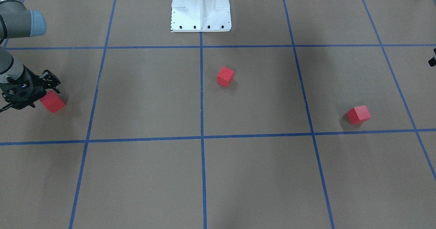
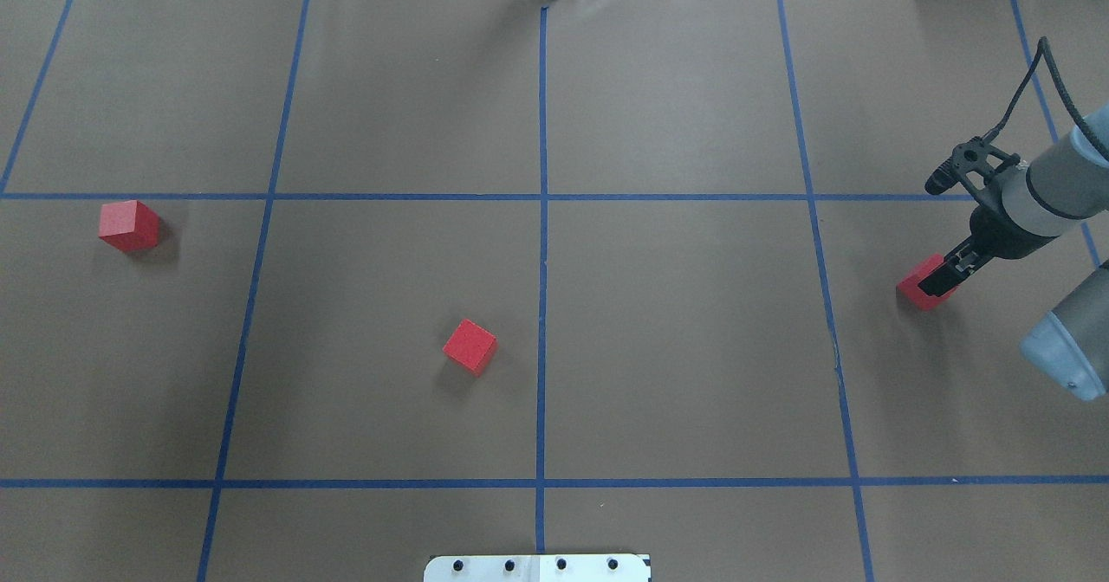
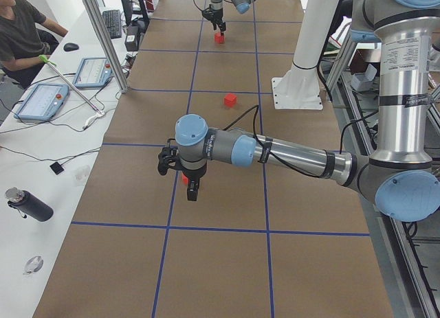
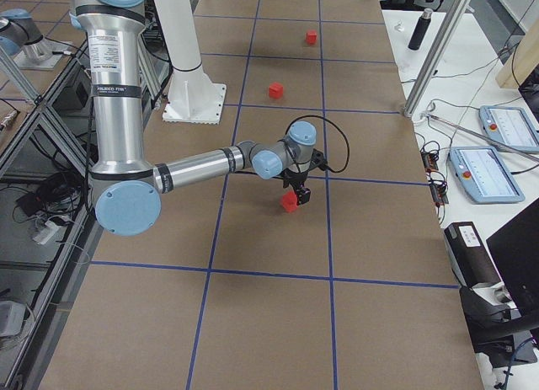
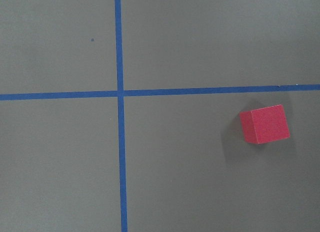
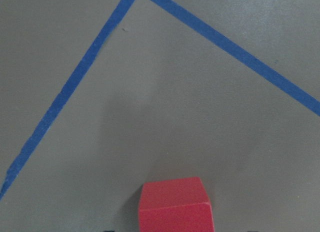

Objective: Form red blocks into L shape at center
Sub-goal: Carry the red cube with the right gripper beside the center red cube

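Three red blocks lie on the brown grid. One block (image 2: 470,345) lies just left of the middle blue line (image 2: 541,339) at the center. A second block (image 2: 128,224) lies at the far left and shows in the left wrist view (image 5: 265,124) from high above. My right gripper (image 2: 943,275) is low over the third block (image 2: 920,288), also shown in the front view (image 1: 52,101). In the right wrist view this block (image 6: 175,204) sits between spread fingertips, so the gripper is open. My left gripper (image 3: 191,191) shows only from the side, so its state is unclear.
The white robot base plate (image 2: 537,567) is at the near middle edge. Blue tape lines divide the brown surface into squares. Tablets, a bottle and an operator (image 3: 20,36) are beside the table on the far side.
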